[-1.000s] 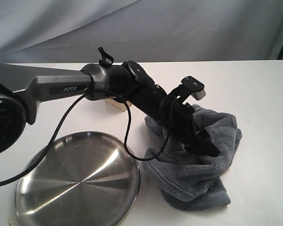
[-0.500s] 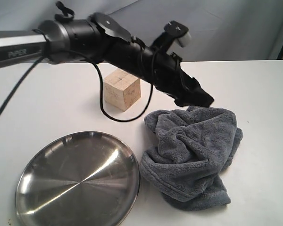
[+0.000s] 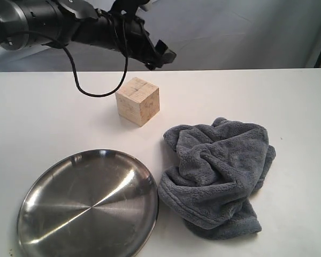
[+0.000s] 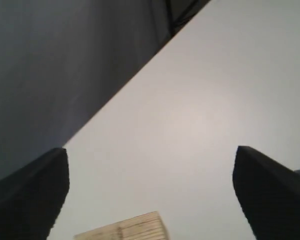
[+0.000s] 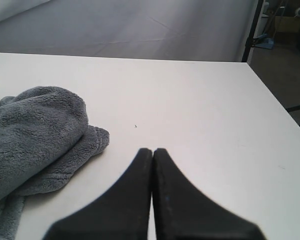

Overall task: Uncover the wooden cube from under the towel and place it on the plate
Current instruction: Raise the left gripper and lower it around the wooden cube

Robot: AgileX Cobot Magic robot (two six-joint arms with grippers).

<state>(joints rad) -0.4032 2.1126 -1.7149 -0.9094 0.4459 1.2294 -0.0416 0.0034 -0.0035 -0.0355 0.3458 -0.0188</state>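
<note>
I see my left pincer [image 4: 150, 150] wide and empty, in the air near the pale wooden cube [image 3: 138, 100] — it sits bare on the white table [image 3: 43, 118], one o'clock from the shiny round steel plate [image 3: 85, 209]. The crumpled dark grey plush towel [image 3: 219, 171] lies at three. Right pincer [image 5: 152, 151] — pressed closed.

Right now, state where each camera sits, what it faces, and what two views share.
Exterior: off the arms, looking down at wooden cube, towel, plate; left pincer shows.
Left wrist: on the left arm, facing the wooden cube through the open left pincer.
Right wrist: on the right arm, facing the towel over the shut right pincer.
Shared: exterior and left wrist both show the wooden cube.
</note>
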